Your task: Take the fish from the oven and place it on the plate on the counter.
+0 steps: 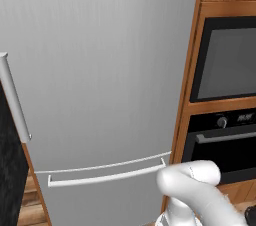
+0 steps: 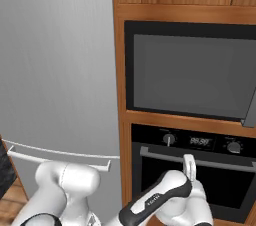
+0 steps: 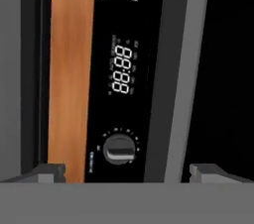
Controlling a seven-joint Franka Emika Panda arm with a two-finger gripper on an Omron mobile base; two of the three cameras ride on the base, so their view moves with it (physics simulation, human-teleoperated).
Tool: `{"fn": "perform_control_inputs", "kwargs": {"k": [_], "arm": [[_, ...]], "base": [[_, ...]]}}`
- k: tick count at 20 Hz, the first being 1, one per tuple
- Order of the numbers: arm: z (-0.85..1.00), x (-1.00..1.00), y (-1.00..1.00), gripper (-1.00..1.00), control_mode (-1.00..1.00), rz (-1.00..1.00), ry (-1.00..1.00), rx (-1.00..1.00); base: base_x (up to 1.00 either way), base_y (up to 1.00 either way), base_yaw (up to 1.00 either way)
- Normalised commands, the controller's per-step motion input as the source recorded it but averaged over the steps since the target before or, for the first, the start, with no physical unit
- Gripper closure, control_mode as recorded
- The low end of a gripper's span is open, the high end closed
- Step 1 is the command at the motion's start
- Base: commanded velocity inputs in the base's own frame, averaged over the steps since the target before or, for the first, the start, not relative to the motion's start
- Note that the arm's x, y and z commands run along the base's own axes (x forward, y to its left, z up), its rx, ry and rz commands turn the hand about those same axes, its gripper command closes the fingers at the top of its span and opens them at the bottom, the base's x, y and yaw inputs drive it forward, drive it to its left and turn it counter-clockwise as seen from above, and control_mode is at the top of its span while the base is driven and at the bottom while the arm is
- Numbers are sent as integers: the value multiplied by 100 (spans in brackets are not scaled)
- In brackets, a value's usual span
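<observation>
The oven (image 2: 200, 170) sits low in the wooden cabinet, its dark door shut under a black control strip (image 2: 200, 142) with two knobs and a small display. It also stands at the right of the left base view, the oven (image 1: 225, 142). My gripper (image 3: 129, 171) is open and holds nothing. It hovers close to the strip, facing the lit display (image 3: 121, 69), one round knob (image 3: 119, 148) and the grey door handle (image 3: 178, 69). My hand (image 2: 189, 166) is just in front of the handle. The fish and the blue plate are out of view.
A dark glass-fronted appliance (image 2: 190, 70) sits above the oven. A tall grey fridge (image 1: 100, 80) with a low bar handle (image 1: 105, 175) stands to the left. A black speckled slab on a wooden base (image 1: 10, 170) juts in at the far left.
</observation>
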Motion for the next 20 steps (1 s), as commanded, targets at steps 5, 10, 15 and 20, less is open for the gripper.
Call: {"fn": "perform_control_inputs", "kwargs": {"k": [5, 10, 15, 20], "arm": [[-56, 54, -31, -100, -100, 0, -8, 0], [-42, 51, -33, -100, -100, 0, -4, 0], [-37, 38, -30, -100, -100, 0, -2, 0], [-35, 27, -24, -100, -100, 0, 0, 0]], "base": [[0, 0, 0], [0, 0, 0], [0, 0, 0], [0, 0, 0]]}}
